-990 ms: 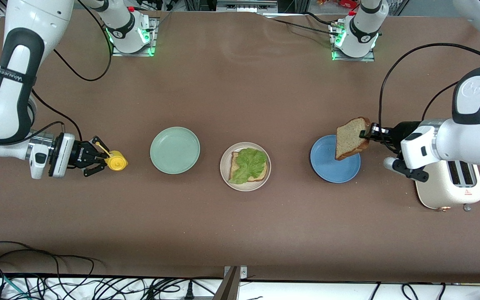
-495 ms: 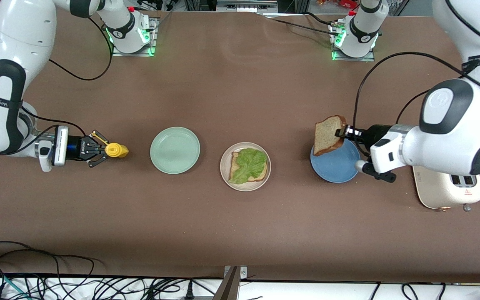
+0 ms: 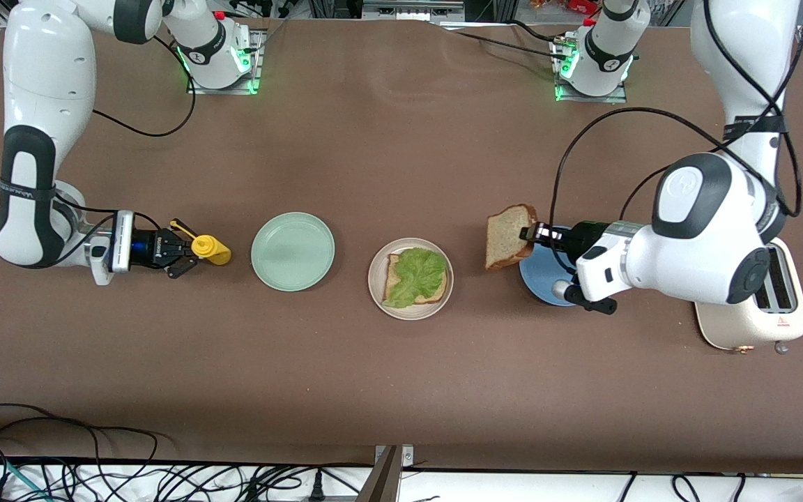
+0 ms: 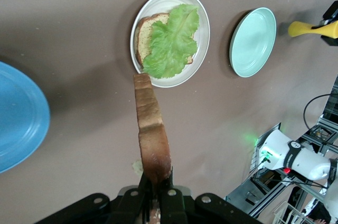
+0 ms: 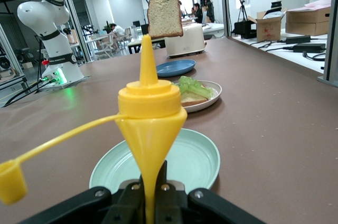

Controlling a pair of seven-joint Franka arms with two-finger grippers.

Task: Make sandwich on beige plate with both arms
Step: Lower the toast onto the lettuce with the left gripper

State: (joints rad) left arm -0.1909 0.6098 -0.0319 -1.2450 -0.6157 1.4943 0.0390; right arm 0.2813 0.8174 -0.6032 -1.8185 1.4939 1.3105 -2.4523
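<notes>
The beige plate (image 3: 374, 280) sits mid-table and holds one bread slice (image 3: 393, 276) with a green lettuce leaf (image 3: 419, 273) on top. My left gripper (image 3: 532, 233) is shut on the crust of a second bread slice (image 3: 507, 236). It holds that slice on edge in the air, over the table between the blue plate and the beige plate. In the left wrist view the held slice (image 4: 150, 123) points toward the lettuce (image 4: 171, 42). My right gripper (image 3: 185, 252) is shut on a yellow squeeze bottle (image 3: 210, 249), its nozzle pointing up.
A mint-green plate (image 3: 293, 251) lies toward the right arm's end, beside the beige plate. A blue plate (image 3: 539, 277) lies under the left wrist. A cream toaster (image 3: 778, 307) stands at the left arm's end. Cables run along the table's near edge.
The left arm has carried the bread slice from over the blue plate toward the beige plate. The right gripper has moved the yellow bottle closer to the mint-green plate.
</notes>
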